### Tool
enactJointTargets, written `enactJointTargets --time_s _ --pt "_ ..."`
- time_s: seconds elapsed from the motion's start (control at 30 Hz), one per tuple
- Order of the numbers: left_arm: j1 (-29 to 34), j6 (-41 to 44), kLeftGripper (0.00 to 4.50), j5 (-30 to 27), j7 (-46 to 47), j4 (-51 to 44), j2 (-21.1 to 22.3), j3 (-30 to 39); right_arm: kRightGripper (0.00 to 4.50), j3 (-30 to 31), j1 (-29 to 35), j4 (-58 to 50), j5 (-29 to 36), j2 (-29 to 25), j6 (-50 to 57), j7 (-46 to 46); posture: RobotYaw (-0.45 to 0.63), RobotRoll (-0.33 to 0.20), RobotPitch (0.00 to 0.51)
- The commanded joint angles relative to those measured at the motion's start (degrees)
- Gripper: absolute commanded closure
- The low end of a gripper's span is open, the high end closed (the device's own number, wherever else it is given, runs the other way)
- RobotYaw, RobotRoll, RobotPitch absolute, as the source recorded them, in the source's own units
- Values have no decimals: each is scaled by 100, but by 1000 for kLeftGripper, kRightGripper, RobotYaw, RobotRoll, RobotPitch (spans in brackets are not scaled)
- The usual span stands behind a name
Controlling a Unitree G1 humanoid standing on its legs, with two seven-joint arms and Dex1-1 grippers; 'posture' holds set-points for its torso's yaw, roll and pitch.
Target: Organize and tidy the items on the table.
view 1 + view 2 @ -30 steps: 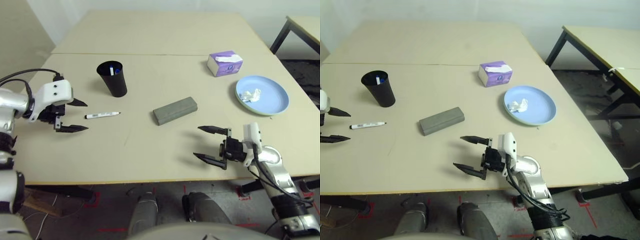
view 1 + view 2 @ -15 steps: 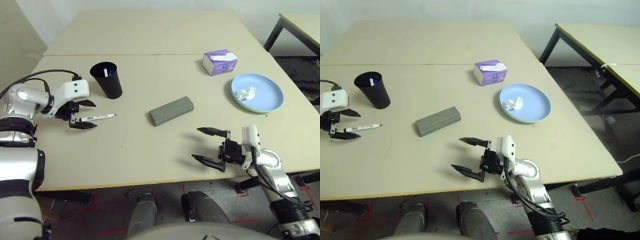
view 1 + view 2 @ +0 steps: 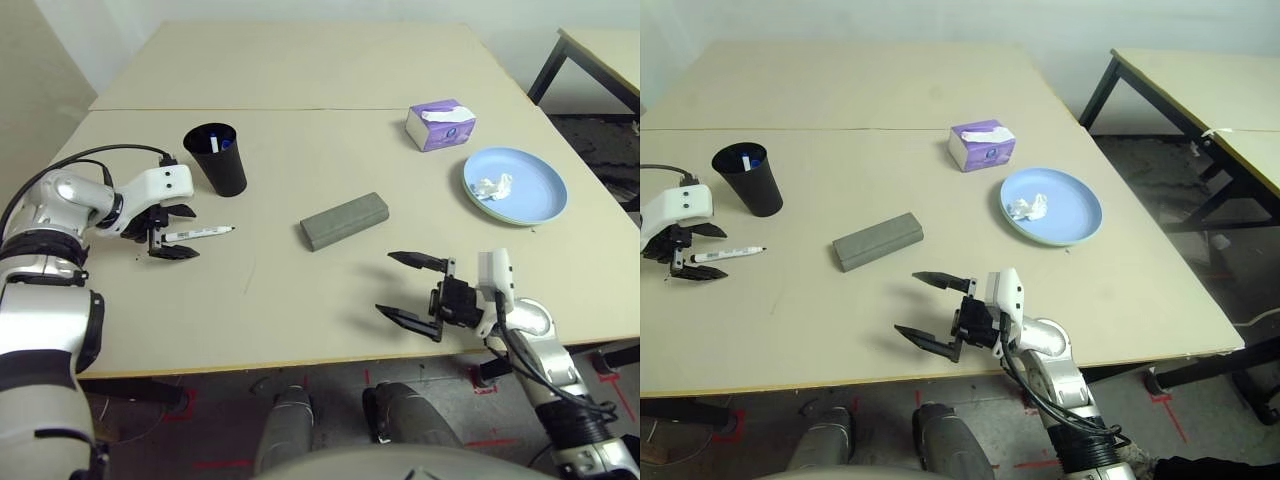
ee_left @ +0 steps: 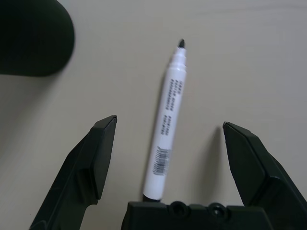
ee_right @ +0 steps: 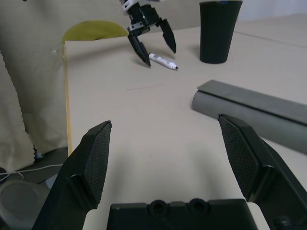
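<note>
The robot's left claw (image 3: 178,232) is open, its two black fingers apart on either side of a slim white marker (image 4: 165,124) that lies on the surface at the near left. I can see small dark print and a striped barcode down the marker's round barrel, and a dark pointed tip at the end away from the claw.

Just beyond, at the left, stands a tall black cup (image 3: 217,165), smooth and flaring toward its rim, with a white-and-blue marker (image 3: 214,144) inside.

The right claw (image 3: 408,286) is open too, with nothing between its fingers, above the near right part of the pale beige, flat-topped surface (image 3: 280,290).

Between the claws and a little farther out, near the middle, lies a grey oblong glasses case (image 3: 345,221), matte, set at a slant, with a lid edge running along its length.

Over at the right is a round, shallow light-blue plate (image 3: 535,190) with a greenish rim underneath, and a crumpled white tissue (image 3: 492,188) rests in it. A purple-and-white tissue box (image 3: 440,127) sits beyond, toward the far right.
</note>
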Motion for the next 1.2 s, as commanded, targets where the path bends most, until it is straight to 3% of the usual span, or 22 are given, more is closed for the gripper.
enactJointTargets --time_s 0.03,0.33,0.37,0.43,0.83,1.2 --pt "-61 -34 18 32 50 71 -42 41 0 18 34 -34 -62 -56 -2 -6 -136 0 106" --pt "64 -156 18 84 129 73 -83 -19 0 13 -38 -32 -48 -32 35 -45 -135 0 108" --pt "82 -194 192 106 171 68 -83 -35 0 16 -57 -36 -48 -27 45 -54 -133 0 108" --pt "114 -241 626 115 190 62 -85 -47 0 25 -94 -55 -45 -18 69 -79 -132 0 108" --pt "45 -335 4445 -128 2 -19 -120 166 0 4 -368 -274 13 11 299 -258 -124 0 102" --pt "71 -347 4480 -174 -9 -16 -45 230 0 15 -490 -148 -17 71 258 -279 -121 0 102"
